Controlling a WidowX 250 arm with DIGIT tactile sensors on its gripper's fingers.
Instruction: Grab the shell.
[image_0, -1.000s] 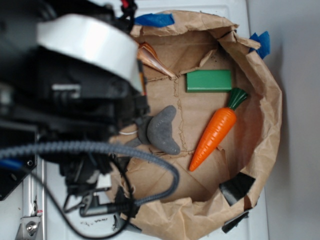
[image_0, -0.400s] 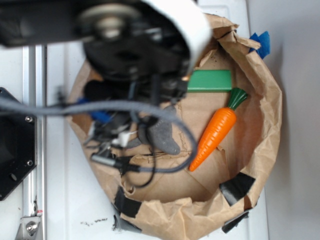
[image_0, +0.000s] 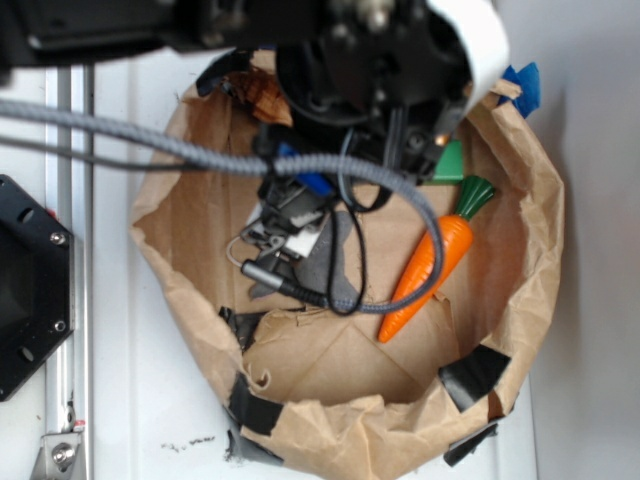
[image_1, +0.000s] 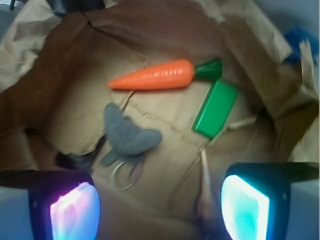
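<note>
The claw (image_1: 160, 207) is spread wide. Both lit pads (image_1: 75, 212) show at the lower edge of the wrist view with nothing between them.

The shell (image_1: 204, 180) lies on the floor of the paper bag (image_1: 45, 30), close to the bag wall nearest the wrist camera. It is just inside the right-hand pad and near the end of the green block (image_1: 216, 109).

In the exterior view the arm hides part of it.

In the wrist view only a slim tan spike shows, blurred, widening downward into shadow.

We judge the shell rigid, light and slick, with a brittle tip. We advise closing across the thicker whorled body, not the point.

The carrot (image_1: 152, 77) and plush mouse (image_1: 125, 135) lie well apart from it.
</note>
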